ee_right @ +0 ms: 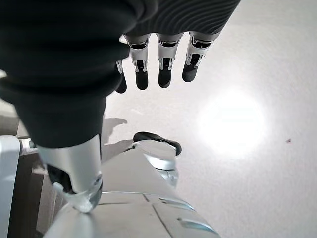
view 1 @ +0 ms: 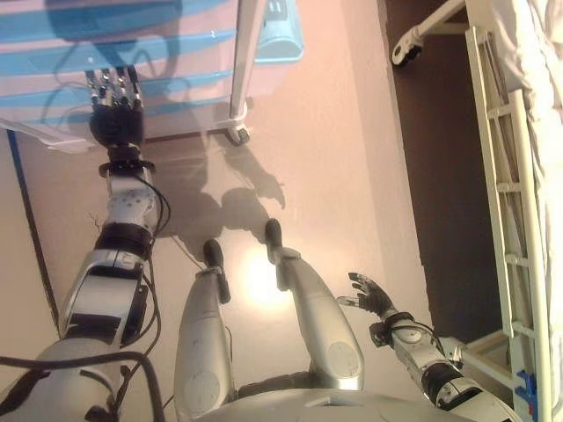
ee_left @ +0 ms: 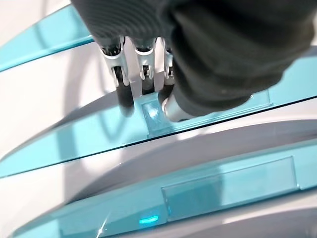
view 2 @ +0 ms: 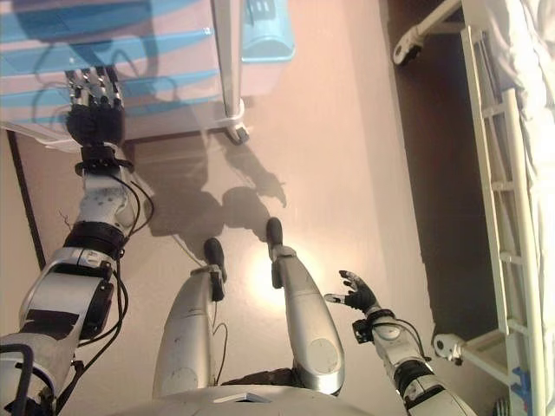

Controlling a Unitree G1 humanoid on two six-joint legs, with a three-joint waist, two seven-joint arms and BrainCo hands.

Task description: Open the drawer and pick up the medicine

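A white wheeled drawer cabinet (view 1: pixel 189 101) with teal handle strips (view 1: pixel 167 42) stands at the upper left, its drawers all closed. My left hand (view 1: pixel 116 119) reaches up to its front with straight fingers. In the left wrist view the fingertips (ee_left: pixel 126 99) rest on a teal handle strip (ee_left: pixel 223 109), with the thumb beside them, and another teal strip (ee_left: pixel 228 183) shows on the adjoining drawer. No medicine shows in any view. My right hand (view 1: pixel 372 297) hangs low at the right, open and empty, its fingers (ee_right: pixel 164 69) straight over bare floor.
A white bed frame (view 1: pixel 519 220) with a rail runs down the right side, with a caster (view 1: pixel 406 48) at its far end. A dark floor strip (view 1: pixel 431 176) lies beside it. The cabinet has a caster (view 1: pixel 237 134) and a teal side tray (view 1: pixel 280 40).
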